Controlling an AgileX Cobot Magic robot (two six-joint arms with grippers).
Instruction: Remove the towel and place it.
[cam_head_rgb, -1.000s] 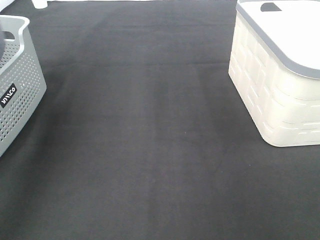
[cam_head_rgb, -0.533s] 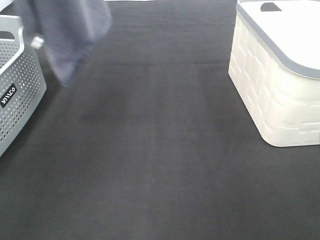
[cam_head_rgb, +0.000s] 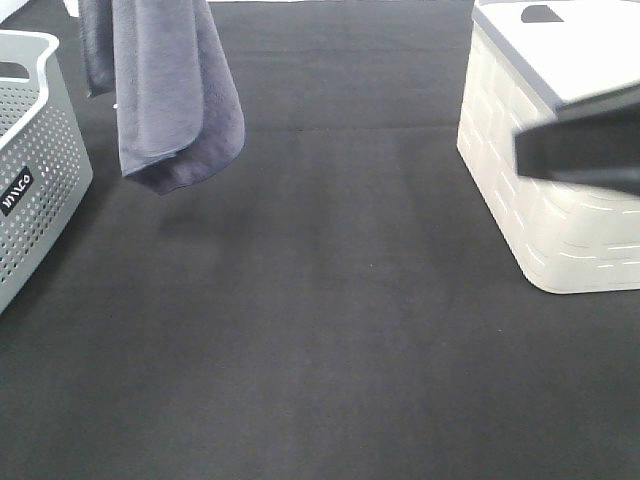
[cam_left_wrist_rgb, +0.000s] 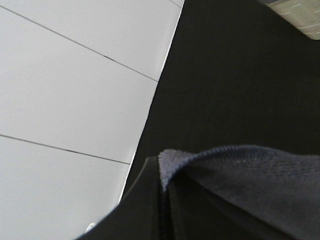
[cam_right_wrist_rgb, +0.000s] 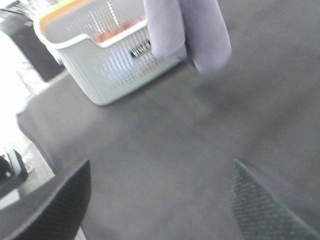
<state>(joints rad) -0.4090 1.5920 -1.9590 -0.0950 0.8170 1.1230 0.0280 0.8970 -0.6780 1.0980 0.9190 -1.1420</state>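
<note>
1. Just beside the grey basket (cam_head_rgb: 35, 150), on its side toward the middle of the bench (cam_head_rgb: 320, 350), we see the towel (cam_head_rgb: 170, 95) hanging in the air, clear of the dark surface.
2. The towel hangs doubled over, its lower end rounded into a loose fold, and its top runs out of the high view above the basket's rim.
3. In the left wrist view we find the left gripper (cam_left_wrist_rgb: 164, 200) with its jaws clamped on a stitched edge of the towel, the cloth spilling away to one side.
4. The right gripper (cam_right_wrist_rgb: 160, 210) has its jaws wide apart with nothing between them, and it faces the basket and the hanging towel across the bench.
5. Well apart from the basket, across the bench, stands a white lidded bin (cam_head_rgb: 520, 230). In the high view we see a dark blurred shape of the right arm in front of it.
6. The basket is perforated and carries a small black label. What lies inside it is too blurred for us to name.
</note>
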